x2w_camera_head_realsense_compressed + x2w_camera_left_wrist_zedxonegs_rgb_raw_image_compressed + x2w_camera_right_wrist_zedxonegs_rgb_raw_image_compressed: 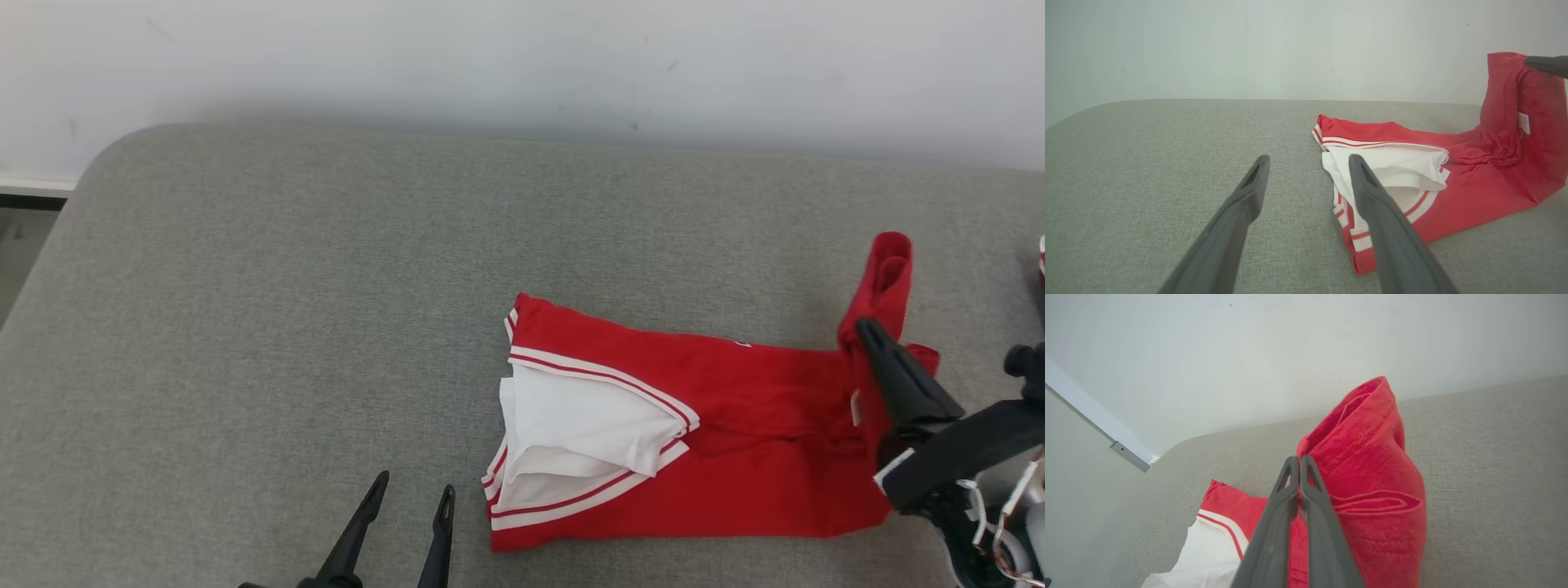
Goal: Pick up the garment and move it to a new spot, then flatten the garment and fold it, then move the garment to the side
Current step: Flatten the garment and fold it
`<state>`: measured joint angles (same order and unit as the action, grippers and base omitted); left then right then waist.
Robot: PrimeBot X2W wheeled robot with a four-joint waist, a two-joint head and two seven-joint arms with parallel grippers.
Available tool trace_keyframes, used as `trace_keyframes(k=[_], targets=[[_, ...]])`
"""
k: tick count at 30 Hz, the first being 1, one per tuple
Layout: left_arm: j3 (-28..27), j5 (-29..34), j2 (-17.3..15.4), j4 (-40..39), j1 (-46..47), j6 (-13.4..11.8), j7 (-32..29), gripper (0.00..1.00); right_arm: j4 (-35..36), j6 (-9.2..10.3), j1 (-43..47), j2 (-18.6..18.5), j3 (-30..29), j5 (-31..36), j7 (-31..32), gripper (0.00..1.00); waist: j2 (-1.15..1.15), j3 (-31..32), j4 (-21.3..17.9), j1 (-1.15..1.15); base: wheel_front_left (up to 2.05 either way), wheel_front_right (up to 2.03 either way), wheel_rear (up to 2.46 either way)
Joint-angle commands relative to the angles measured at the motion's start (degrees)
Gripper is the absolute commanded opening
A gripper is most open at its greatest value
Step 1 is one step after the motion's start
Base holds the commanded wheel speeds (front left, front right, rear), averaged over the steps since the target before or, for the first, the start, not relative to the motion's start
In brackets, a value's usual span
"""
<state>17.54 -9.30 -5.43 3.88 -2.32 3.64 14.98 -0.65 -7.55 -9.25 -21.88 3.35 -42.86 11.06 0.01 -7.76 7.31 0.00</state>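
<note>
The garment (735, 441) is red with white, red-striped trim and a white inner layer, lying folded on the grey padded table (286, 327) right of centre. My right gripper (867, 328) is shut on the garment's right end, holding a red flap raised off the surface. The right wrist view shows the two fingers pressed together at the lifted red cloth (1367, 477), gripper (1298, 459). My left gripper (412, 486) stands open and empty at the lower middle, just left of the garment's white end (1392, 167); its fingers (1249, 192) hover above the table.
A pale wall (522, 57) runs along the table's far edge. The table's rounded left corner (98, 163) drops off to a floor strip. Bare grey surface spreads left of the garment.
</note>
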Motion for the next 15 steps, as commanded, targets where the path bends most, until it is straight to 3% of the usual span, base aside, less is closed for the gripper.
trace_keyframes(k=[1,15], targets=[[0.02,0.28,0.29,0.21,0.27,0.27,0.22,1.0,0.79,0.15,-0.56,1.06,0.26,0.93,0.76,0.0,-0.01,0.21,0.99,0.0,0.0,0.0,0.0],[0.78,0.09,1.74,1.19,0.63,1.09,0.18,1.0,1.15,0.15,-3.82,10.33,6.12,6.34,8.19,0.0,-0.01,0.87,8.23,0.0,0.0,0.0,0.0]])
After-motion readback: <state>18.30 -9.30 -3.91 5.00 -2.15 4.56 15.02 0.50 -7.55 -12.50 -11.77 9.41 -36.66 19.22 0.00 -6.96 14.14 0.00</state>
